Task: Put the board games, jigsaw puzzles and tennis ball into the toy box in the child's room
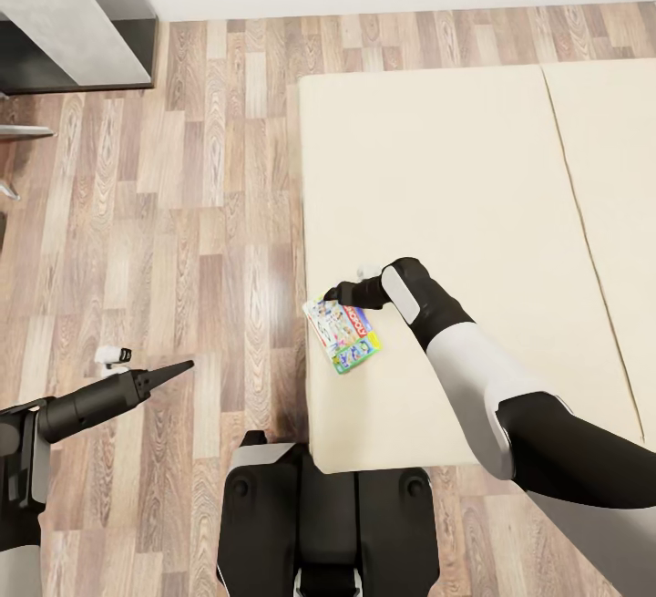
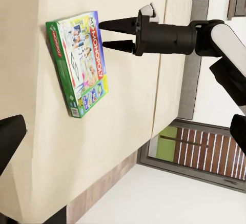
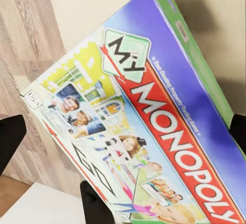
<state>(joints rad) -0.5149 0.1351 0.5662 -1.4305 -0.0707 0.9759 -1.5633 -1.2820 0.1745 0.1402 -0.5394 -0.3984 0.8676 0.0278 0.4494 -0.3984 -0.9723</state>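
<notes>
Presently we find the right claw (image 2: 114,35) wide open, holding nothing, poised just beside the board game (image 1: 343,334), which lies flat near the bed (image 1: 456,178) edge. We judge the box light, stiff and slick; grip across one thin edge. Our left claw (image 1: 178,367) hangs over the floor (image 1: 182,214), state indeterminate.

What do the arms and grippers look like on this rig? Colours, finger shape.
Right arm: glossy white shell segments alternating with black joints, plus a white panel near the wrist. Right gripper: black cylindrical body, two slim pointed black fingers, small white-grey knob on top. Left gripper: matte black, tapering to a point, on a dark cylindrical forearm. No cables or markings visible.
</notes>
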